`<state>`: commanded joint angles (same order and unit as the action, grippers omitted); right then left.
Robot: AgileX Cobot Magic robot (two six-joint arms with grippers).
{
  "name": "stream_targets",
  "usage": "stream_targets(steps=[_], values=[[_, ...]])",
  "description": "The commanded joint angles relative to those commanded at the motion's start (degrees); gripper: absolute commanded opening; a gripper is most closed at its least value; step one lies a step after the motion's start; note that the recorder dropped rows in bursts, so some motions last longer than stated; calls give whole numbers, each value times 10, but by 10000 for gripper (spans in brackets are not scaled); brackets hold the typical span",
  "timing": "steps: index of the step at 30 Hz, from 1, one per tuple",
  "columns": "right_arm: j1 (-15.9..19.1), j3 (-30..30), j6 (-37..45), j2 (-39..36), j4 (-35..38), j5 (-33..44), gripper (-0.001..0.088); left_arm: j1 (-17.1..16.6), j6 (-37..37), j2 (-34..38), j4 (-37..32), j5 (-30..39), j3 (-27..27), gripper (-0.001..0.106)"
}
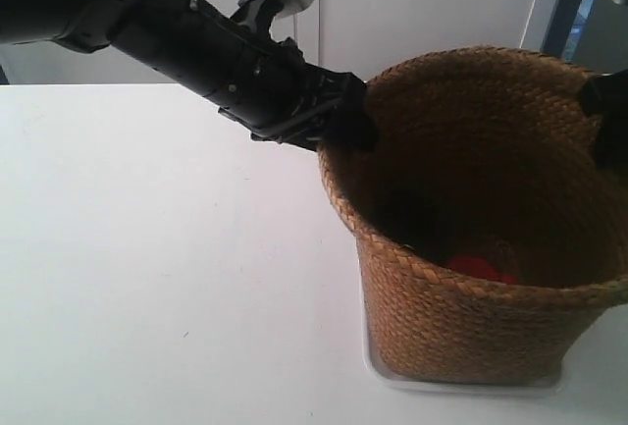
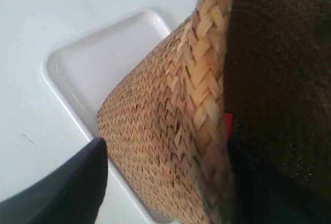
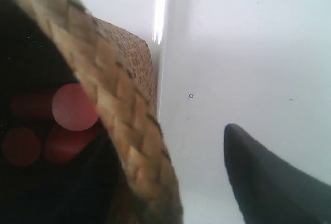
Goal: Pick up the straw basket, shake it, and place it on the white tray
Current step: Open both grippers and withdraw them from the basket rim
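While on tray (image 2: 77,63), basket (image 1: 471,327) rim between jaws.

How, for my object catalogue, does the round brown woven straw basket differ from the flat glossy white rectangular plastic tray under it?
The brown woven straw basket is tall and round with a rough weave; the glossy white plastic tray is flat, rectangular and smooth. The basket holds red items in its dark inside; the tray bears the basket. Both are open-topped holders.
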<state>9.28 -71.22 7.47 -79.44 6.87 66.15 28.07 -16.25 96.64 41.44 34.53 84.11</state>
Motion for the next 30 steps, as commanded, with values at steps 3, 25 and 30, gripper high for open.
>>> stream_targets(steps=[3, 25, 30], values=[[-1, -1, 2, 7, 10, 0, 646, 0, -2, -15, 0, 0, 0, 714], [-30, -20, 37, 167, 53, -2, 626, 0, 64, -143, -181, 59, 0, 713], [-36, -20, 36, 210, 56, -2, 556, 0, 64, -170, -184, 75, 0, 707]])
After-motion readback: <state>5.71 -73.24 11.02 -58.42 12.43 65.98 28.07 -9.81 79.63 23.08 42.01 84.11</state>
